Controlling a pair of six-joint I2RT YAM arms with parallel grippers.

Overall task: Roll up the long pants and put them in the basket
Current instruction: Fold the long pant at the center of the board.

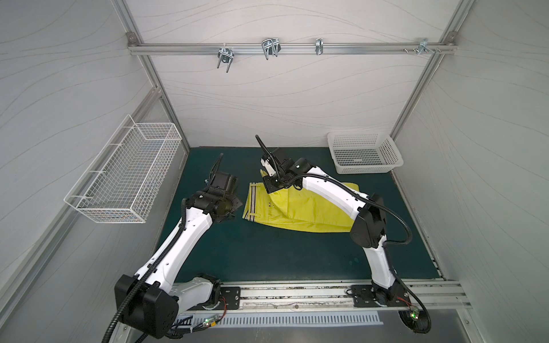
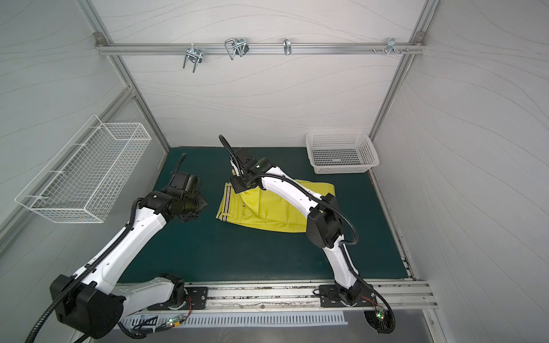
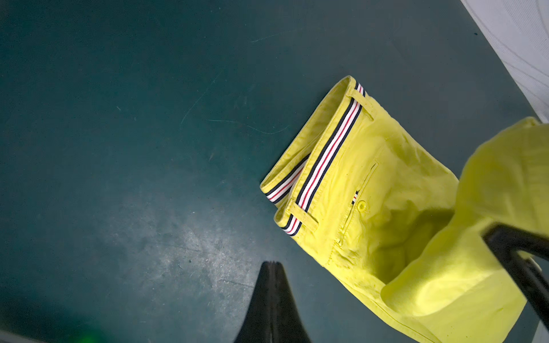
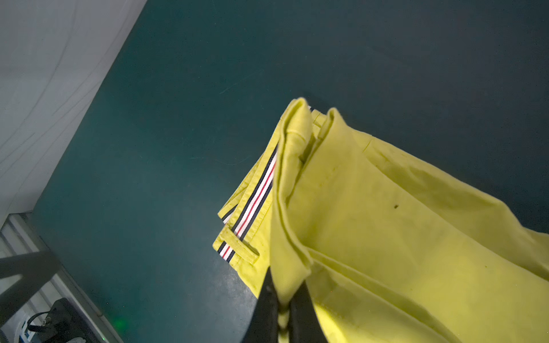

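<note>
White walls [image 1: 267, 104] w/ alu rail [image 1: 356, 47] (hooks [image 1: 269, 49]), green mat [image 1: 267, 252].

- long pants [image 2: 276, 210] lying folded mid-bench [image 2: 237, 252], stripy waistband [image 2: 225, 202] facing the left edge
- right tool [image 2: 236, 173] pinching a fold up off them
- white basket [image 2: 368, 148] in the far right corner

White shells [image 1: 190, 228], black joints [image 1: 368, 222], ribbed black cables [image 1: 410, 233].
</note>
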